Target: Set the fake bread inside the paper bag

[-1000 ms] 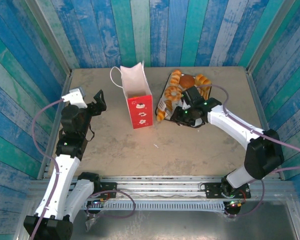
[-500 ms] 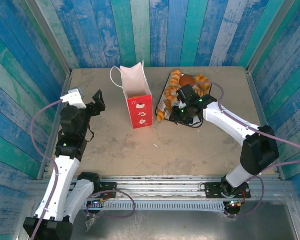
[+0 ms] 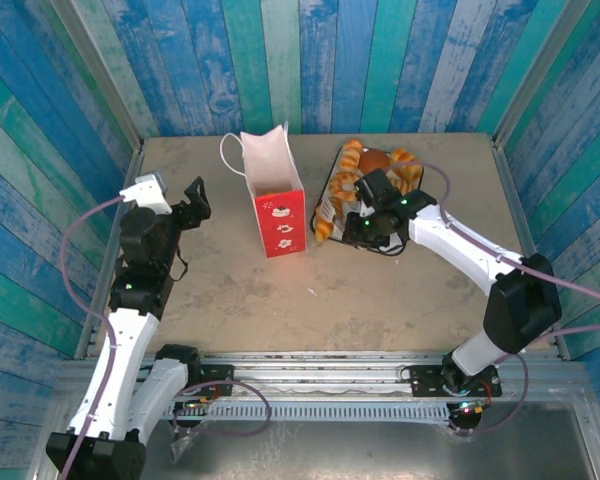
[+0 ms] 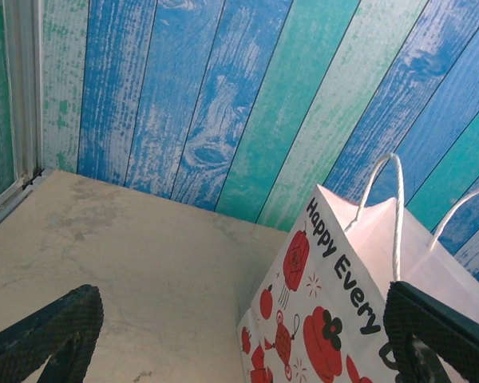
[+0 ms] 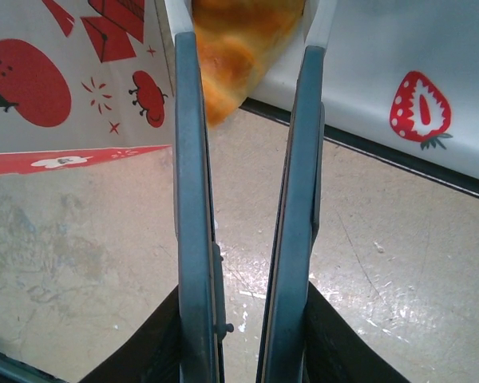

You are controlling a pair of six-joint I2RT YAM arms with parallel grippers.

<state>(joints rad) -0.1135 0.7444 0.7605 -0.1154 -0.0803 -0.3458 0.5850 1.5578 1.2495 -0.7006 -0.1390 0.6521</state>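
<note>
Black-fingered and spread wide on nothing, the left gripper [image 3: 193, 200] hangs to the left of the upright white-and-red paper bag [image 3: 276, 195], with the glossy golden-orange toy fake bread [image 3: 372, 165] heaped on a white strawberry-print tray [image 3: 325, 206] to the bag's right. At the tray's near-left edge the right gripper [image 3: 350, 222] stands narrow about the tapered end of one croissant [image 5: 239, 48] — likely light, hard and slick, so a hold across the thicker middle should slip less. From above the arm hides that contact; the right wrist view shows pastry filling the gap — though whether the pads press I cannot tell
</note>
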